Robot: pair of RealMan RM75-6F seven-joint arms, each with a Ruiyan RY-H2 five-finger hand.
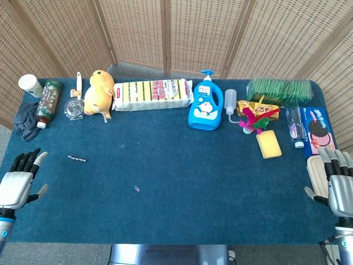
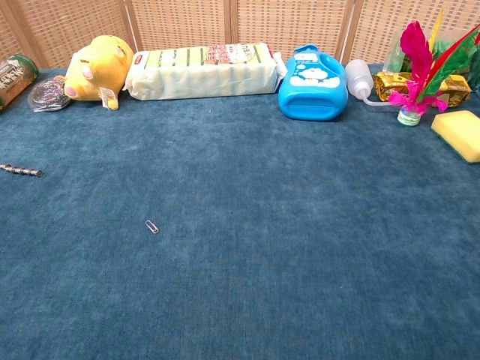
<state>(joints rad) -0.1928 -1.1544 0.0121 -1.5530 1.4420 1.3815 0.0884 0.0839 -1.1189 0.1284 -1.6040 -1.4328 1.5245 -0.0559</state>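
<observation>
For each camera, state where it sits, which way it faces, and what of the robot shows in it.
Head view: high above the near edge, looking steeply down on the whole blue table; left hand and right hand show, both holding nothing.
Chest view: low, looking across the tabletop toward the wicker screen; no hand shows.
Both share the blue bottle, yellow plush and paperclip.

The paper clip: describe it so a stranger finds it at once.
Start from the blue bottle at the back of the table. Come forward and left onto open cloth: the paper clip lies alone, tiny and pinkish, nearer the front than the dark bead chain.
</observation>
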